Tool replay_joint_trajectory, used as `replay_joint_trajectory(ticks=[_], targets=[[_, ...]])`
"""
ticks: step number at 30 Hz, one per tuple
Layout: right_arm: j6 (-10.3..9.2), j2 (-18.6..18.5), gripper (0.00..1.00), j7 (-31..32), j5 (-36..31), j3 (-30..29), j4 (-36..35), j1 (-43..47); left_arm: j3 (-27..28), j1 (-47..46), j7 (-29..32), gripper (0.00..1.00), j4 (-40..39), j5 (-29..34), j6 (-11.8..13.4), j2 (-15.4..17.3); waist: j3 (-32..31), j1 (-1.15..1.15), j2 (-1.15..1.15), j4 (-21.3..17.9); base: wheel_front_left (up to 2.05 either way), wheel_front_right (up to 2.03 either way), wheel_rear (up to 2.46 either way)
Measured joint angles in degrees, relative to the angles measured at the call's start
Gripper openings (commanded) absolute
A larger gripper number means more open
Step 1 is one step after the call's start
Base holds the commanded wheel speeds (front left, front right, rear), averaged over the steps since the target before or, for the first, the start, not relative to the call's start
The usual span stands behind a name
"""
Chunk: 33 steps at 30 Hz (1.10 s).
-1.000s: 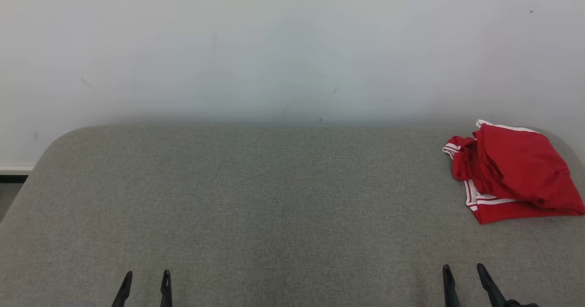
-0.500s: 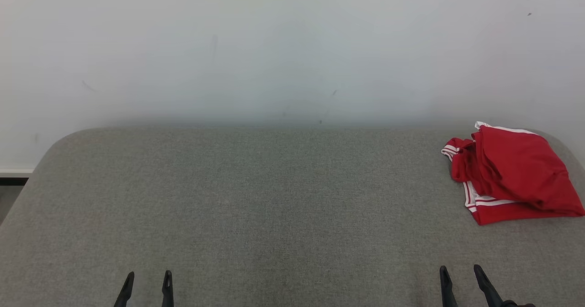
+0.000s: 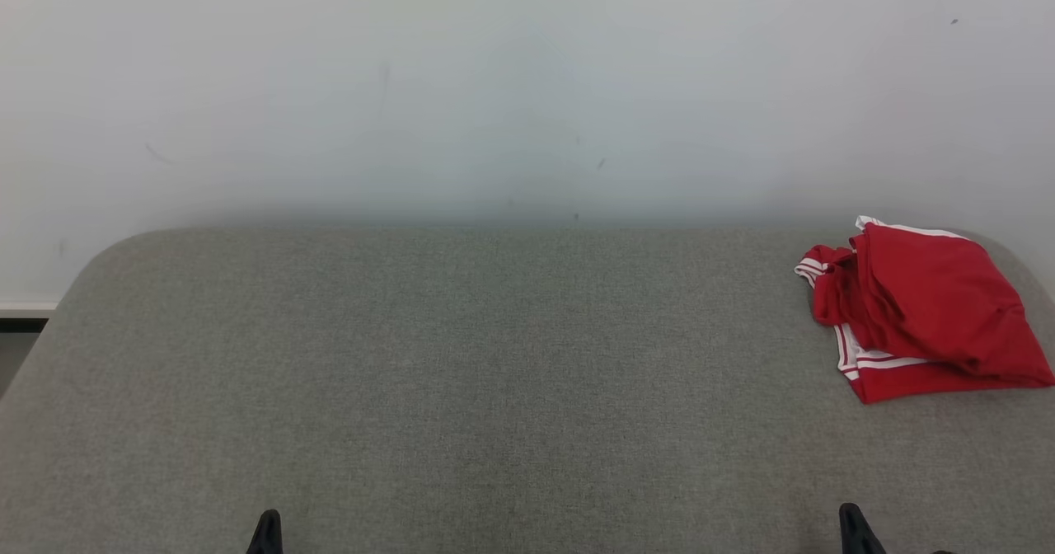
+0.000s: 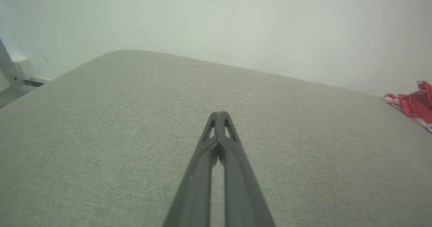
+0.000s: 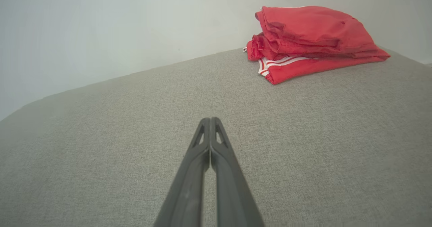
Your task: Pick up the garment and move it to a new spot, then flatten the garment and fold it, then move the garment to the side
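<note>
The red garment point(image 3: 923, 311), trimmed with white stripes, lies in a loosely folded stack at the far right of the grey fabric surface point(image 3: 494, 373), close to the pale wall point(image 3: 494, 84). The left gripper point(image 4: 219, 115) and right gripper point(image 5: 210, 120) each have their fingers pressed tip to tip, holding nothing, over bare fabric well apart from the garment

Garment point(image 3: 927, 307) red, white stripes; cushion point(image 3: 461, 373) grey weave; wall point(image 3: 494, 84) white.
</note>
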Motion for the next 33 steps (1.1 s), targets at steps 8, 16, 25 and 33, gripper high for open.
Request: replay_joint_trajectory(ticks=[8,16,25,33], targets=[[0.0,0.0,0.0,3.5,8.3,-2.0,0.1,-2.1,-1.4,-1.3,0.5,0.0,-0.1,-9.0,0.0,-0.1,0.4,0.0,0.0,-0.1,0.0,0.0,0.0],[0.0,0.0,0.0,7.0,16.7,-4.1,0.3,-4.1,-2.5,-2.8,1.1,0.0,-0.1,-18.3,0.0,-0.2,0.9,0.0,0.0,-0.3,0.0,0.0,0.0],[0.0,0.0,0.0,10.3,24.3,-6.0,0.5,-6.0,-3.3,-4.0,1.8,0.0,0.0,-26.5,-0.1,-0.2,1.3,0.0,0.0,-0.5,0.0,0.0,0.0],[0.0,0.0,0.0,12.9,30.5,-7.5,0.7,-7.2,-4.0,-5.2,2.4,0.0,0.0,-33.3,-0.1,-0.3,1.7,0.0,0.01,-0.6,0.0,0.0,0.0]])
